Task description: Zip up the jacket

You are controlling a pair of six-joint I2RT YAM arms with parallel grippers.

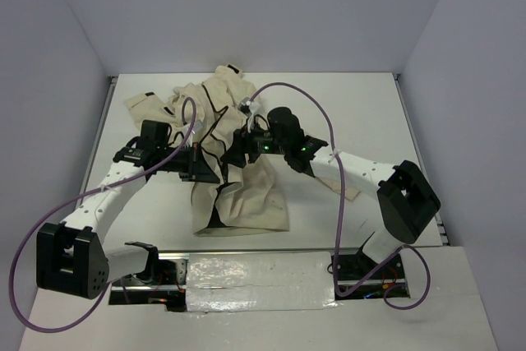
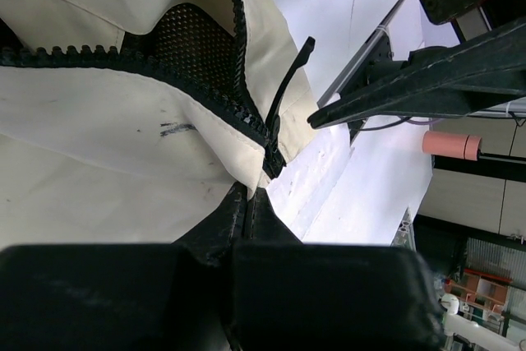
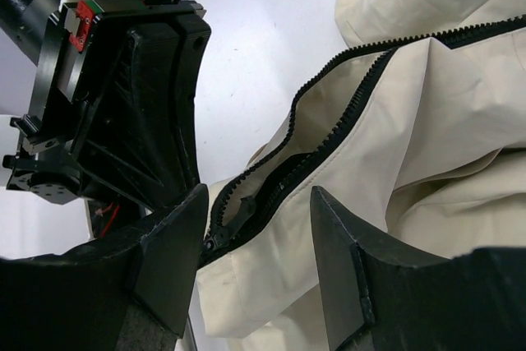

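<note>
The jacket lay spread on the table, hem toward the arm bases and collar and sleeves bunched on the far side. Its zipper was closed only at the bottom. The slider sat low on the front. Above it the two tooth rows parted widely and exposed the dark mesh lining.

The left gripper was closed on the jacket, pinching the joined zipper tape and cloth just below the slider. The right gripper was open. Its fingers straddled the slider, one on each side, and touched nothing that could be seen.

Handling assessment: the cloth appeared light, soft and limp. It would probably fold and ride up with the slider unless held taut from below. The plastic teeth looked coarse and would likely snag if the two rows met at an angle.

Recommended hold: the pull tab, a thin dark strip standing up from the slider. It was narrow and probably slippery, so the fingers should close across its flat faces, close to the slider body. The pull should run along the tooth line, away from the left gripper's pinch point.
</note>
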